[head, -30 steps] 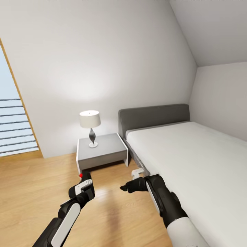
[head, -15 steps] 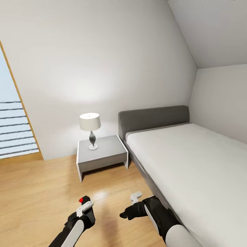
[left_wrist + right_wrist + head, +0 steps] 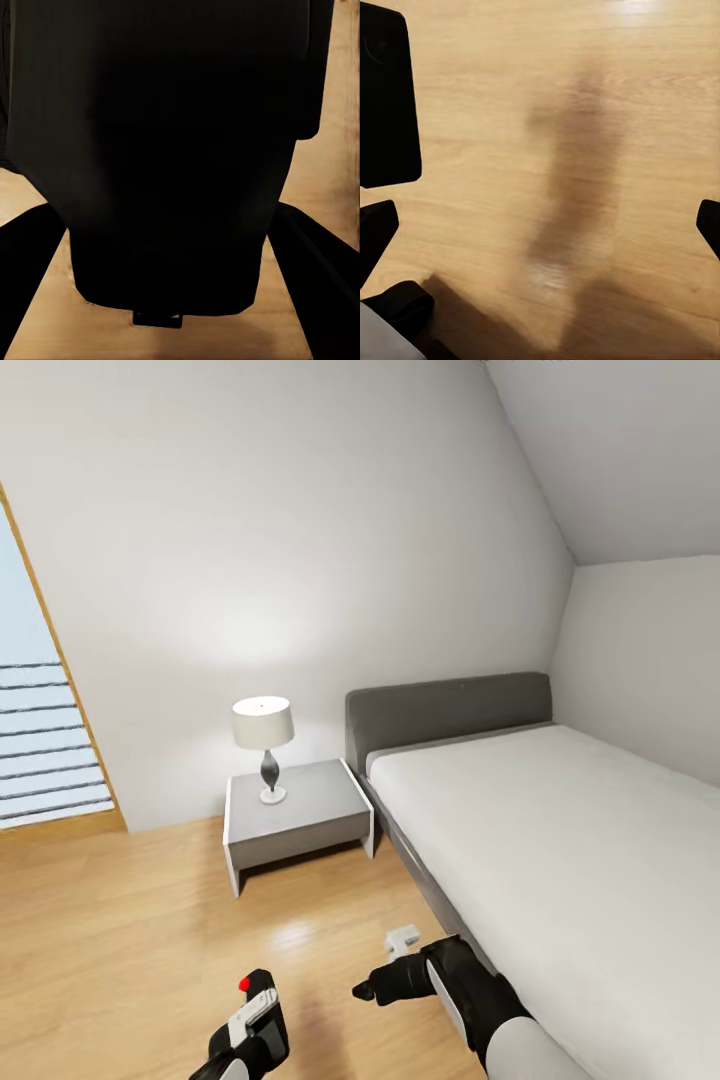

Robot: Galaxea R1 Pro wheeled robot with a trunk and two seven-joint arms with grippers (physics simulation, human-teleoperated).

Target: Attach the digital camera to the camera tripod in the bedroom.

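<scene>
Right now your left end effector (image 3: 255, 1010) sits low over the wood floor (image 3: 110, 920), clamped on the digital camera (image 3: 169, 150), whose red spot shows on top. Your right end effector (image 3: 540, 225) hangs beside the grey bed (image 3: 560, 840), its fingers wide apart over bare planks. Ahead, a lamp (image 3: 264, 740) stands on the nightstand (image 3: 300, 815) next to the bed.

A home bedroom under a sloped ceiling: grey-headboard bed (image 3: 520, 830) at 3 o'clock, lamp (image 3: 264, 740) on nightstand (image 3: 296, 815) at center, wood plank floor (image 3: 120, 930).
</scene>
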